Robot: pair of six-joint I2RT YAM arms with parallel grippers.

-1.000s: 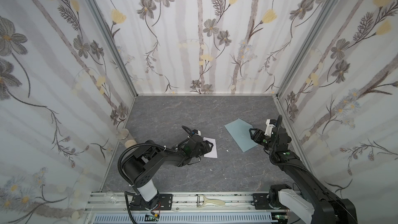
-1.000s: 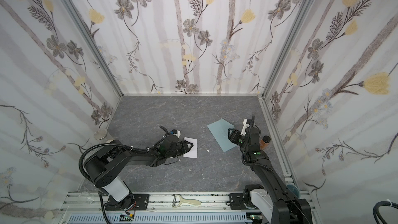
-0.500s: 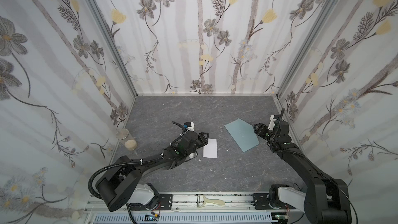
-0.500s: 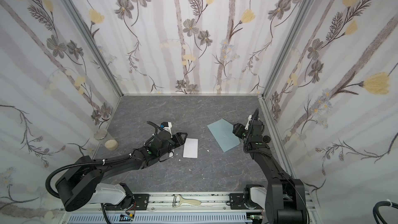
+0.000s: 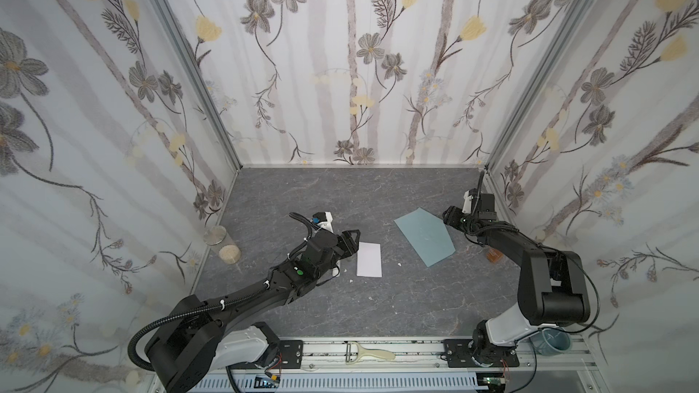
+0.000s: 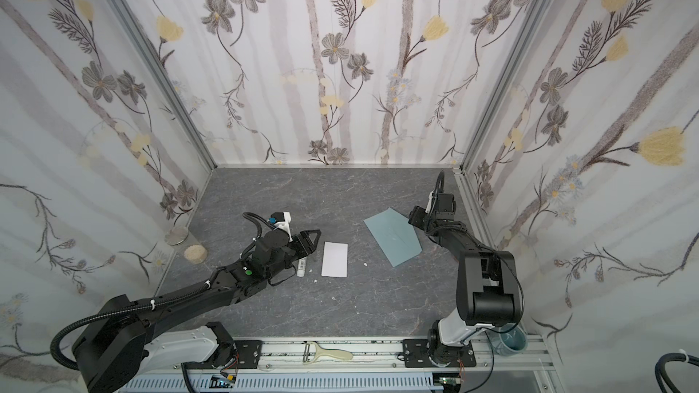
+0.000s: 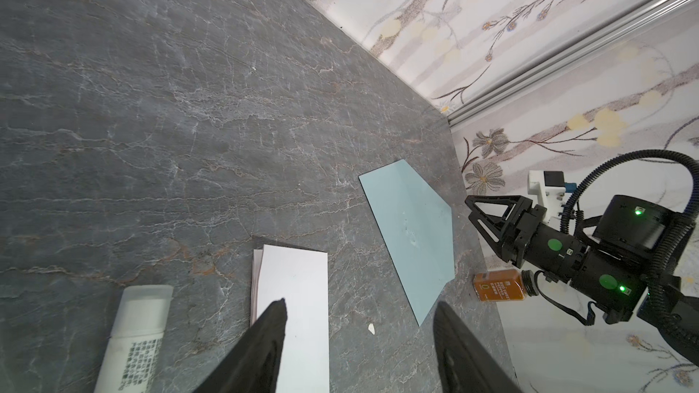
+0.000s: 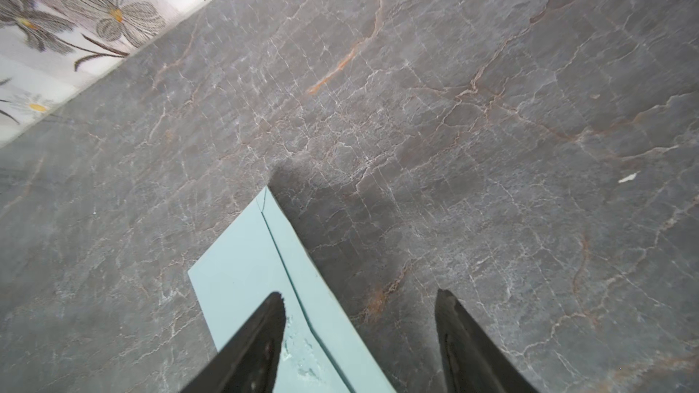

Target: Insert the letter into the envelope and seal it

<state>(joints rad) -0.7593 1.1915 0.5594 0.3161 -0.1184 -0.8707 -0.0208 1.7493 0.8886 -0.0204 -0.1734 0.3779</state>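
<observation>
Lying flat on the grey table (image 5: 340, 190), white side up and roughly mid-table, is the letter (image 5: 369, 265). It's not in the envelope (image 5: 424, 237) yet; that sits apart to its right in both top views, at a slant. The left gripper (image 5: 351, 247) hovers just beside the letter's left edge, jaws spread wide, nothing in them. The right gripper (image 5: 448, 217) is at the envelope's far corner, also gaping and empty, with one finger (image 8: 261, 338) over the blue paper. A glue stick (image 6: 302, 266) lies partly under the left gripper.
</observation>
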